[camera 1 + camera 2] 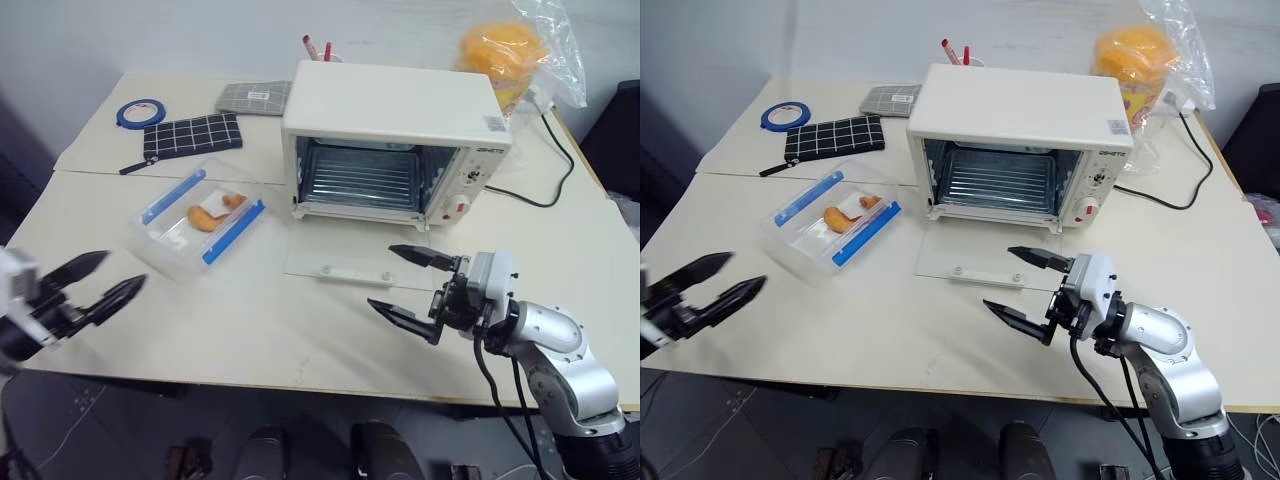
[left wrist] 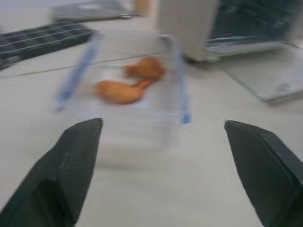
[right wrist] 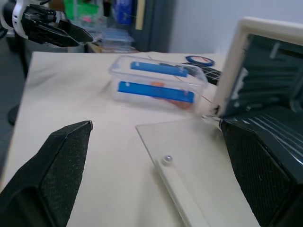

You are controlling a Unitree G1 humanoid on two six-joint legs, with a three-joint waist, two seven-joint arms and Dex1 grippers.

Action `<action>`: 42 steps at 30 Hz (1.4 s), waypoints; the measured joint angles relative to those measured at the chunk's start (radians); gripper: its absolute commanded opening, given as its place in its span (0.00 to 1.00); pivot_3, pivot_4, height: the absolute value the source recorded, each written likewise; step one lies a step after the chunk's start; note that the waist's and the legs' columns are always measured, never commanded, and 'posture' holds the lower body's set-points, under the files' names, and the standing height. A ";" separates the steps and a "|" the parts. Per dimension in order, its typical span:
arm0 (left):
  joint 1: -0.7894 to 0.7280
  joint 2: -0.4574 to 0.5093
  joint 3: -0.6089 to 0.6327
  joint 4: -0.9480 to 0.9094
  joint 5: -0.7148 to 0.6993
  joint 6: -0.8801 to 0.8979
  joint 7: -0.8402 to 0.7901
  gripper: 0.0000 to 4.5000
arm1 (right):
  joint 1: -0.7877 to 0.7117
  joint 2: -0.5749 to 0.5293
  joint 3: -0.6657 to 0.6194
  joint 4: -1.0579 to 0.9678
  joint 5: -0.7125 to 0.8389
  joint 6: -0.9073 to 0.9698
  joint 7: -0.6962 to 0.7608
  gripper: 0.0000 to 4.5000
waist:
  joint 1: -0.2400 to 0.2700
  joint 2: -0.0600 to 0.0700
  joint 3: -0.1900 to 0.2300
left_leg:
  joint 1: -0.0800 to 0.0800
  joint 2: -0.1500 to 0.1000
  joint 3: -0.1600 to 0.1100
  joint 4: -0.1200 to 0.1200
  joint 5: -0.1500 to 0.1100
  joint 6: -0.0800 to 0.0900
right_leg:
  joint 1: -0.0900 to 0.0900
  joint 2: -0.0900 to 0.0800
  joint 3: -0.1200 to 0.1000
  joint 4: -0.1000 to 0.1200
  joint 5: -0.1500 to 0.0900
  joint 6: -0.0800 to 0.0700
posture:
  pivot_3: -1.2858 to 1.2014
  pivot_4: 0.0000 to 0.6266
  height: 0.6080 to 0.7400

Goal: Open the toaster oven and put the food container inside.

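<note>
The cream-white toaster oven (image 1: 395,110) stands at the table's middle back with its glass door (image 1: 355,255) folded down flat on the table, the wire rack showing inside. To its left lies the food container (image 1: 200,218), a clear box with blue clip strips and orange pieces inside. My left gripper (image 1: 100,284) is open at the table's front left edge, pointing at the container from a short way off with nothing between its fingers. In front of the lowered door my right gripper (image 1: 412,288) stands open and empty.
A black white-grid pouch (image 1: 190,135), a blue tape roll (image 1: 140,112) and a grey pad (image 1: 255,97) lie at the back left. An orange item in a plastic bag (image 1: 510,50) sits at the back right. The oven's black cable (image 1: 555,165) runs along the right side.
</note>
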 measured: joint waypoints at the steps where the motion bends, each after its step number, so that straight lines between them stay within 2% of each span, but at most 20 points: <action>1: 0.018 -0.003 0.019 0.025 0.000 -0.010 0.011 0.99 | -0.001 0.000 0.007 0.002 -0.002 0.000 0.004 1.00 | 0.001 0.000 0.000 | 0.000 0.000 0.000 0.000 0.000 0.000 | 0.000 0.000 0.000 0.000 0.000 0.000 | 0.52 0.24 1.00; 4: 0.034 -0.007 0.043 0.047 -0.009 0.002 0.060 0.99 | -0.010 0.000 0.016 0.006 -0.010 -0.005 0.017 1.00 | 0.003 -0.001 0.000 | 0.000 0.000 0.000 -0.002 0.000 0.000 | 0.000 -0.001 0.000 -0.001 0.000 0.000 | 0.52 0.24 1.00; 8: 0.036 0.003 0.027 0.009 -0.023 0.138 0.192 0.99 | -0.016 -0.003 0.013 0.030 -0.014 -0.020 0.030 1.00 | -0.005 -0.002 -0.001 | 0.000 0.000 -0.002 -0.005 0.000 0.000 | 0.000 0.000 -0.001 -0.001 0.000 0.000 | 0.52 0.24 1.00; 11: -0.187 0.048 -0.036 -0.036 -0.087 0.405 0.399 0.99 | -0.019 -0.017 0.011 0.035 -0.018 -0.021 0.043 1.00 | 0.014 -0.005 -0.002 | -0.001 0.000 -0.005 -0.004 0.002 -0.002 | -0.002 0.000 -0.004 0.001 0.001 -0.001 | 0.52 0.24 1.00; 15: -0.420 0.087 -0.057 -0.061 -0.168 0.743 0.574 0.99 | -0.020 -0.027 0.001 0.036 -0.018 -0.021 0.053 1.00 | 0.003 -0.005 -0.003 | -0.001 -0.001 -0.001 -0.005 0.004 -0.006 | -0.002 0.002 -0.003 0.006 0.001 -0.001 | 0.52 0.24 1.00; 18: -0.597 0.084 -0.101 -0.028 -0.146 1.015 0.711 0.99 | -0.025 -0.030 -0.008 0.036 -0.018 -0.020 0.053 1.00 | -0.009 -0.005 -0.002 | -0.001 -0.001 0.000 -0.004 0.005 -0.007 | -0.004 0.005 -0.007 0.007 0.001 -0.001 | 0.52 0.24 1.00; 20: -0.646 0.093 -0.159 0.003 -0.098 1.105 0.793 0.99 | -0.023 -0.031 -0.014 0.036 -0.018 -0.020 0.053 1.00 | -0.016 -0.005 -0.002 | -0.001 -0.001 0.003 -0.005 0.005 -0.007 | -0.005 0.004 -0.007 0.007 0.001 -0.001 | 0.52 0.24 1.00; 25: -0.764 0.091 -0.219 0.113 -0.047 1.136 0.899 0.99 | -0.009 -0.031 -0.023 0.025 -0.019 -0.018 0.039 1.00 | -0.006 -0.007 -0.002 | -0.001 0.000 0.002 -0.002 0.006 -0.008 | -0.005 0.004 -0.009 0.007 0.001 -0.001 | 0.52 0.24 1.00; 35: -0.905 0.065 -0.299 0.355 0.001 1.136 0.917 0.99 | 0.012 -0.031 -0.024 0.001 -0.031 -0.018 0.003 1.00 | -0.008 -0.007 -0.002 | -0.001 0.000 0.002 -0.002 0.006 -0.009 | -0.005 0.005 -0.010 0.009 0.001 -0.001 | 0.52 0.24 1.00; 38: -0.928 0.075 -0.334 0.380 0.032 1.136 0.895 0.87 | 0.015 -0.031 -0.024 0.001 -0.033 -0.019 -0.001 1.00 | -0.007 -0.007 -0.002 | -0.001 -0.001 0.002 -0.002 0.006 -0.009 | -0.005 0.004 -0.010 0.009 0.001 0.000 | 0.52 0.24 1.00; 42: -0.931 0.082 -0.361 0.379 0.059 1.134 0.863 0.60 | 0.025 -0.031 -0.025 -0.002 -0.042 -0.019 -0.007 1.00 | -0.008 -0.007 -0.002 | -0.001 -0.001 0.003 -0.002 0.006 -0.009 | -0.005 0.005 -0.009 0.009 0.001 0.000 | 0.52 0.24 1.00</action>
